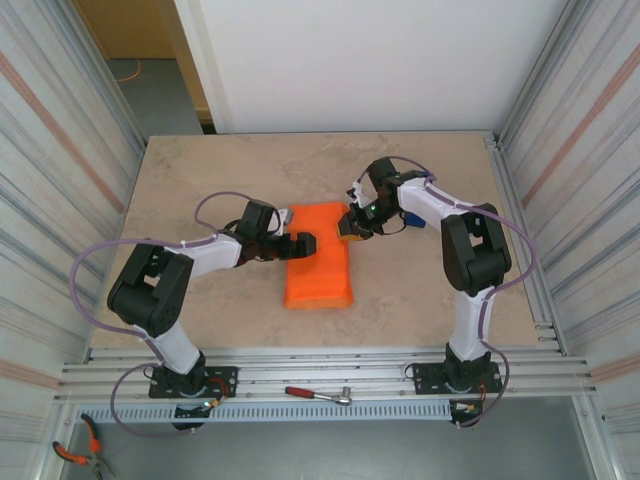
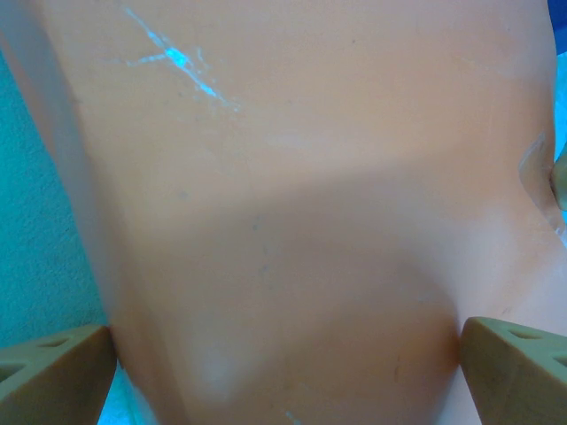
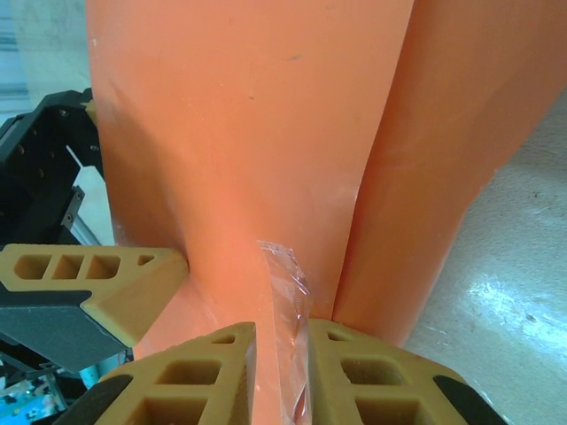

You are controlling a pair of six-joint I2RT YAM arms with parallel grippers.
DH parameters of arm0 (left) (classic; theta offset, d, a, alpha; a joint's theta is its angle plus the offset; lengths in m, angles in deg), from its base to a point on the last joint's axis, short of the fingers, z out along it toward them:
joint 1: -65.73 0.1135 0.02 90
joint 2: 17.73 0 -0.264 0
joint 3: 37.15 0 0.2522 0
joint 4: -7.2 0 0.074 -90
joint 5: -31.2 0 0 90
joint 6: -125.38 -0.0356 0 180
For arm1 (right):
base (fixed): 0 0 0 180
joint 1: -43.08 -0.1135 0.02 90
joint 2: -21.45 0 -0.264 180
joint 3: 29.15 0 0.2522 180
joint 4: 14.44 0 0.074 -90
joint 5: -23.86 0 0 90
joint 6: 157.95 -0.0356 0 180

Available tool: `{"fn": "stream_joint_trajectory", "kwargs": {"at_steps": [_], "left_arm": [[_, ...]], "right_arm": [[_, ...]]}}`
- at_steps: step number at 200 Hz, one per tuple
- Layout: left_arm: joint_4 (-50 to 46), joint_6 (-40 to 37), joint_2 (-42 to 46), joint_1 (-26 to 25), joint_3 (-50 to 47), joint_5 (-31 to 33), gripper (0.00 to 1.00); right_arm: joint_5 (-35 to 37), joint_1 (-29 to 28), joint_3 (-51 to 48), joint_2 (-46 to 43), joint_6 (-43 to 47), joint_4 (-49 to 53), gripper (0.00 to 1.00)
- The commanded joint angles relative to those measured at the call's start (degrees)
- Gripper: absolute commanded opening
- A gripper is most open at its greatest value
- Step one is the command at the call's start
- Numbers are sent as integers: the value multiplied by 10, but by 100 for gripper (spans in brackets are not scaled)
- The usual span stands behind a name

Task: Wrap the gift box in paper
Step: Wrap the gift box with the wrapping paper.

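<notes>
From here the paper [image 1: 318, 262] is plain bright orange, the table [image 1: 200, 180] beige with marble-like veining, the cables [image 1: 222, 195] lilac, and the ratchet handle [image 1: 300, 391] red.

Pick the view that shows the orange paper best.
Top external: the paper shows nearly whole, wrapped up on the table. Left wrist gives a blurred close surface; right wrist shows two folds meeting, with clear tape.

No readable text, label or number shows anywhere.
</notes>
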Motion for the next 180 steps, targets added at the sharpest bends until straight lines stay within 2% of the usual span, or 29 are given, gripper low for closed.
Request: {"fn": "stream_joint_trajectory", "kwargs": {"at_steps": [1, 128, 180], "left_arm": [[-89, -29, -38, -13, -18, 56, 99], [-90, -28, -39, -12, -18, 58, 99], [-92, -28, -37, -13, -18, 59, 99]], "right_arm": [[13, 6, -5, -21, 1, 6, 25], [17, 4, -16, -29, -9, -2, 38], [25, 18, -35, -70, -26, -20, 38]]}}
